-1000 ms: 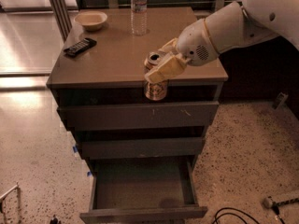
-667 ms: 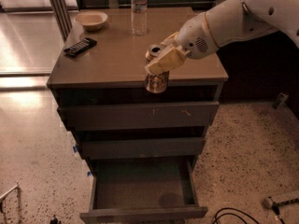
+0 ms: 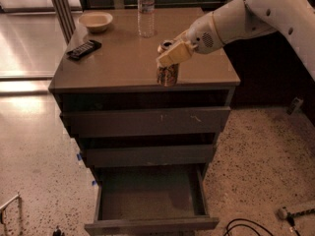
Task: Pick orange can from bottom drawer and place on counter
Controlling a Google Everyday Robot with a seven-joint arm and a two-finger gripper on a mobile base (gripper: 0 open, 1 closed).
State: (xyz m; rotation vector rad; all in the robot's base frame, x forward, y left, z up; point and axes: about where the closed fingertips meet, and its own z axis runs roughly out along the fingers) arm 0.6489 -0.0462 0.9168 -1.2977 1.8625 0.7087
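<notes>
counter [image 3: 118,63] edge just below gripper [image 3: 172,58], clamped on can [image 3: 168,75]; risks tipping off front if released here.

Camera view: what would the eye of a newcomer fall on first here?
The pincer of the white arm grips the orange can at the front edge of the counter, a little right of the middle. Below it, the bottom drawer stands pulled out, with nothing visible inside. At the back of the counter stand a water bottle and a pale bowl.
</notes>
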